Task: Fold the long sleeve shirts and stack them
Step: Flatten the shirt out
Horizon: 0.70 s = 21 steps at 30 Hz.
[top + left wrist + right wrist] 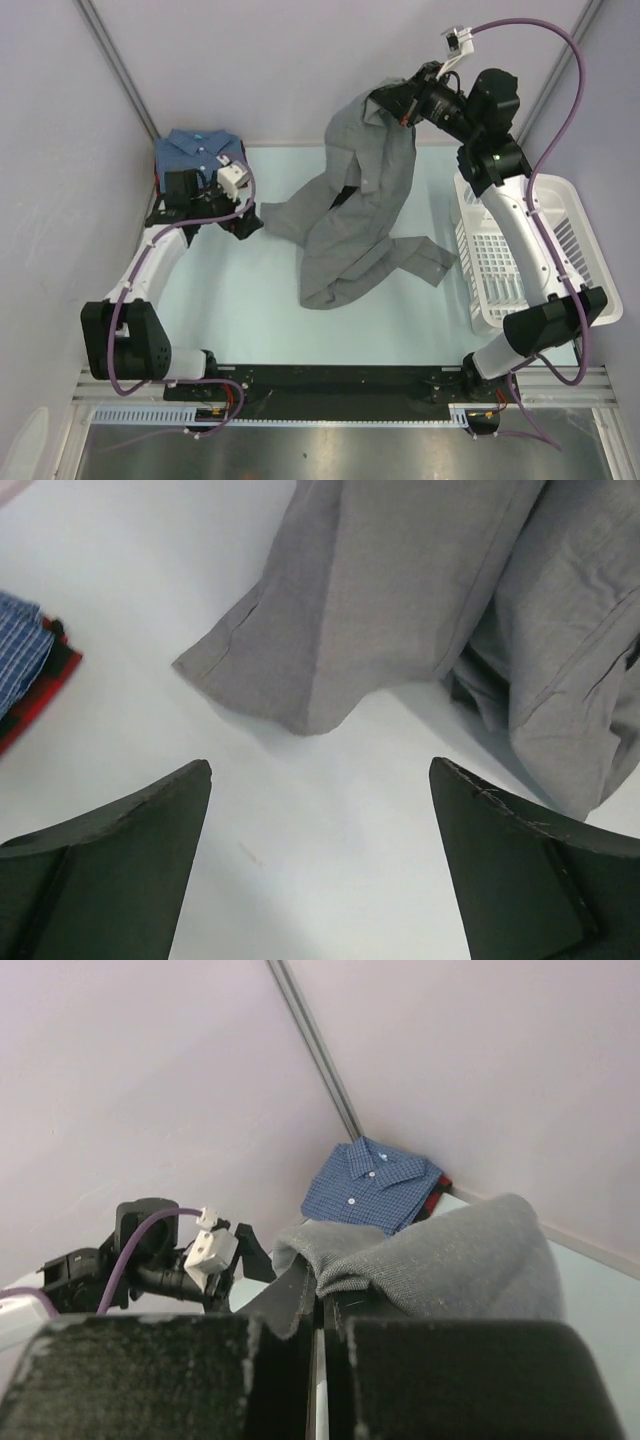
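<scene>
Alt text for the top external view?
The right pincer holds the grey shirt up by one end, its lower half draped on the table. The left pincer sits beside its sleeve; a folded blue shirt lies far left, a white basket right.

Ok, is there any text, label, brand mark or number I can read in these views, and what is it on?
None can be read in any view.
The grey shirt, the blue shirt and the white basket show no print or tags.
The white connector block on the left wrist may carry markings, but it is too small to tell.
</scene>
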Available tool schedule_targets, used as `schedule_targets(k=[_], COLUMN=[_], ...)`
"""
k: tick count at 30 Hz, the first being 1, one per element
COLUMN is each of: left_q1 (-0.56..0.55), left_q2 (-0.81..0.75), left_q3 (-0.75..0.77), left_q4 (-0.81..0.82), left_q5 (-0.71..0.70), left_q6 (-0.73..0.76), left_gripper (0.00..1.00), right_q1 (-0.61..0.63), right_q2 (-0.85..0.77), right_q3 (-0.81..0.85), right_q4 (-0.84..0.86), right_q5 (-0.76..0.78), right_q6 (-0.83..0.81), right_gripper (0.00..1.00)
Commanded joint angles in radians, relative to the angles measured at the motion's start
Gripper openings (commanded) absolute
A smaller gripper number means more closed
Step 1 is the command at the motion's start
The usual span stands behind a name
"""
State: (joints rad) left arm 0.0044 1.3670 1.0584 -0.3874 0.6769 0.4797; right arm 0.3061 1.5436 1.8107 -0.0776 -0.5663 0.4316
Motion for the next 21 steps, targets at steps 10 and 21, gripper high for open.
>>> schedule_targets(k=[10,21], left_q1=[-0.205,-0.198], left_q2=[0.214,0.465], left_q3=[0.010,0.251], left_q4=[0.430,0.268], left_q5=[-0.212,0.031], left_q6=[-0.111,-0.150], left_gripper=[0.97,0.42], right_q1=[0.037,0.048], right_q2=[0.007,0.010], right_q3=[0.170,0.243], right_q4=[0.006,-0.086], right_q5=[0.055,0.138], right_q6=[-0.010,-0.100], right_gripper=[0.00,0.00])
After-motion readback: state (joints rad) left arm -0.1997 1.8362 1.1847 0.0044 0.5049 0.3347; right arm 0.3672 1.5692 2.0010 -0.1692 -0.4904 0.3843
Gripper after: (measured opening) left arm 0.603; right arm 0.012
